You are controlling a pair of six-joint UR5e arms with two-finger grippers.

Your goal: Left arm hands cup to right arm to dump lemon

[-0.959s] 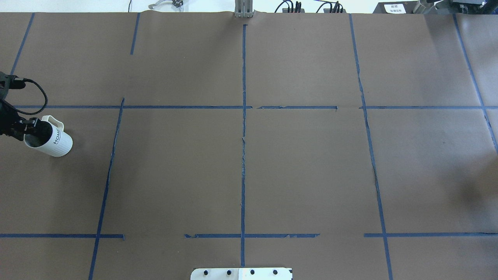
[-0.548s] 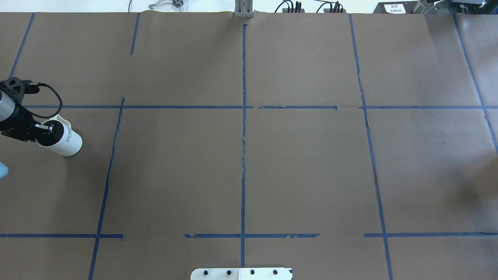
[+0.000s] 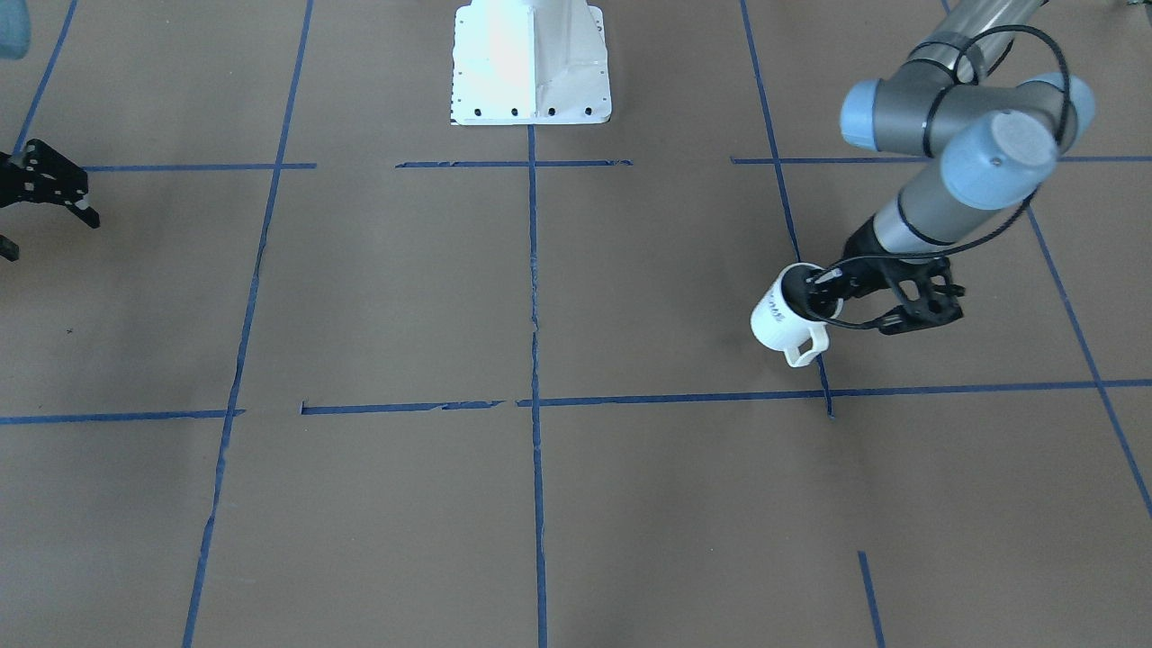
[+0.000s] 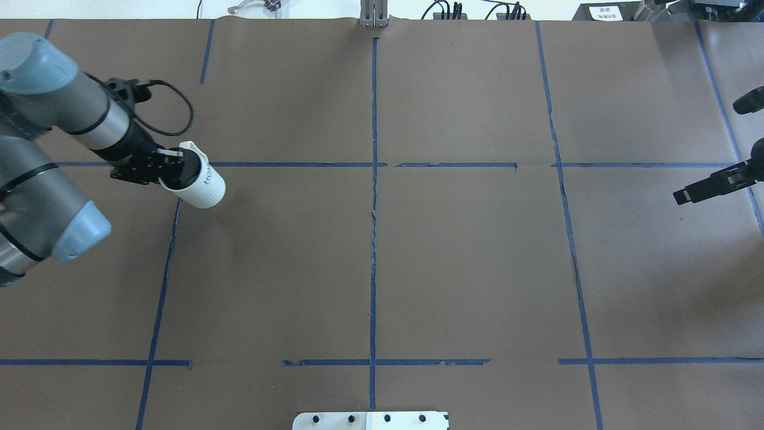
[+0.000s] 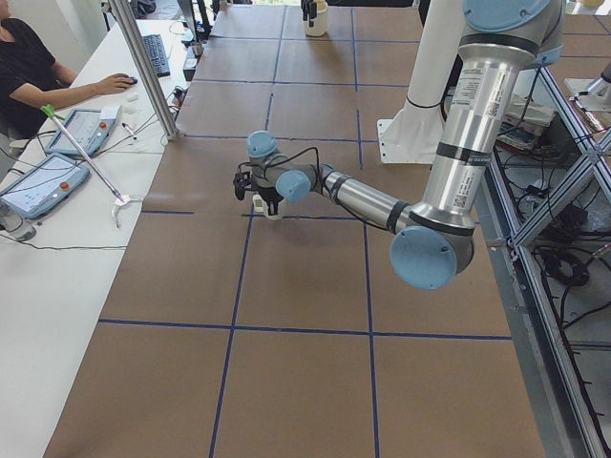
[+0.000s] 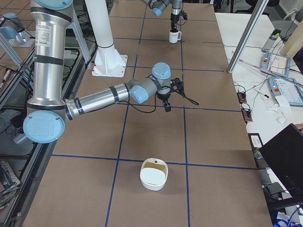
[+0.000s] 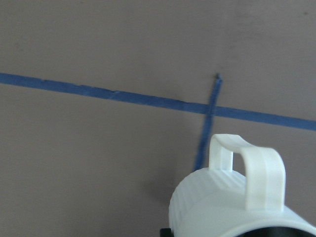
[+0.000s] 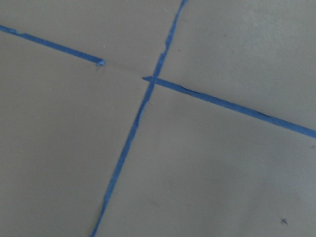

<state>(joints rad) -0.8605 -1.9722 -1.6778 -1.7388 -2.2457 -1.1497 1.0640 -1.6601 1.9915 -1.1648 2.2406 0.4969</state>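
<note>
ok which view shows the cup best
Exterior front-facing: the cup shows whole, mouth and handle, in the left pincer. Overhead shows side and lettering; side views, tiny; left wrist, only handle and ribbing; right wrist, nothing.

Six cameras around one taped brown table (image 4: 477,269).
The overhead view looks forward from behind the white base (image 4: 370,420). The front view faces that base, steeply down, and two end views look along the table past it. The wrist cameras sit close. The left one shares the white ribbed mug (image 7: 222,207) with the overhead and front views.
</note>
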